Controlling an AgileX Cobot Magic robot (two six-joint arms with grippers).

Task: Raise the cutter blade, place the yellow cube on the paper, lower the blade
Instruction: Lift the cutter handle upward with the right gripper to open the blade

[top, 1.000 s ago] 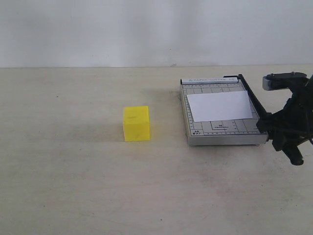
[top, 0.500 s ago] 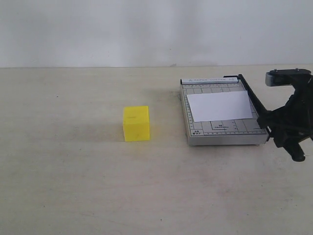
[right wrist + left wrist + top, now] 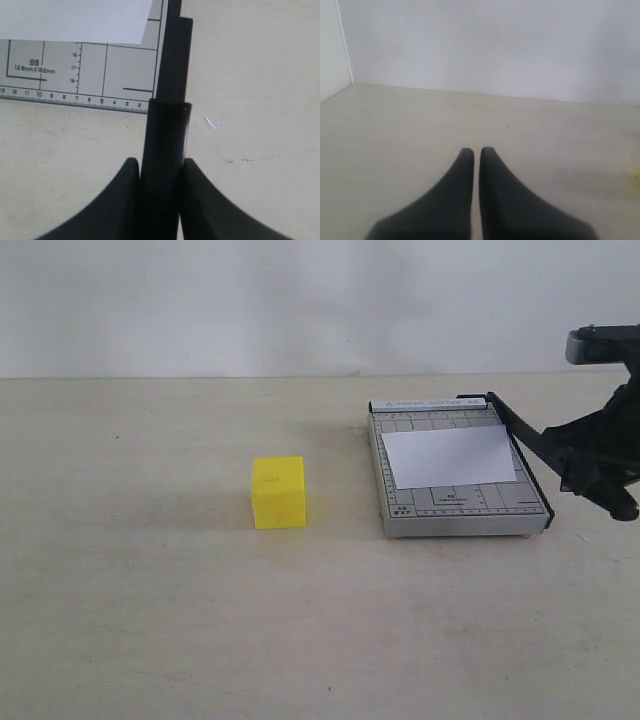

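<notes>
The yellow cube [image 3: 279, 492] stands on the table, left of the grey gridded cutter base [image 3: 460, 512]. The white paper [image 3: 455, 456] lies on that base; its corner also shows in the right wrist view [image 3: 75, 20]. The cutter blade [image 3: 527, 436] is tilted up from its hinge at the base's far right corner. My right gripper [image 3: 590, 480] is shut on the blade's thick handle [image 3: 165, 145], one finger on each side [image 3: 159, 167]. My left gripper [image 3: 475, 151] is shut on nothing, over bare table, and is out of the exterior view.
A white wall stands behind the table. The tabletop is pale and bare between the cube and the base. A yellow sliver [image 3: 638, 174] shows at the edge of the left wrist view. A small white scrap [image 3: 210, 123] lies beside the handle.
My right gripper has risen and moved right with the blade handle in it, so the blade has lifted off the base. The cube and paper have not moved.
</notes>
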